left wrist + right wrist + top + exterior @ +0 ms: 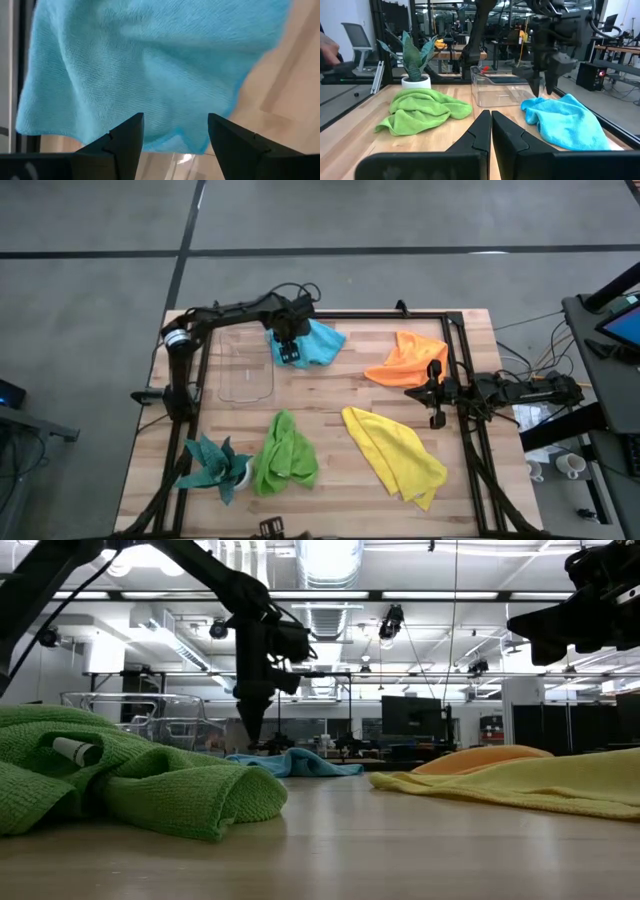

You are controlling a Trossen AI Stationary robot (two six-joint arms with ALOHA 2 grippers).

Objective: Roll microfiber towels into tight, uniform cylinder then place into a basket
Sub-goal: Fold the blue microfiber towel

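So, basket (245,372): clear, nothing inside
left claw (289,351): half open, over blue towel (318,343) beside basket
right claw (433,393): pinched closed, holding nothing

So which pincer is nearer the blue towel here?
The left. The left pincer hangs open right over the blue towel, at its edge beside the basket. The right pincer is shut, off at the table's right side beside the orange towel.

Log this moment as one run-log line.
left pincer: open over bright blue microfiber towel | right pincer: shut, waiting | clear rectangular basket: no towel inside
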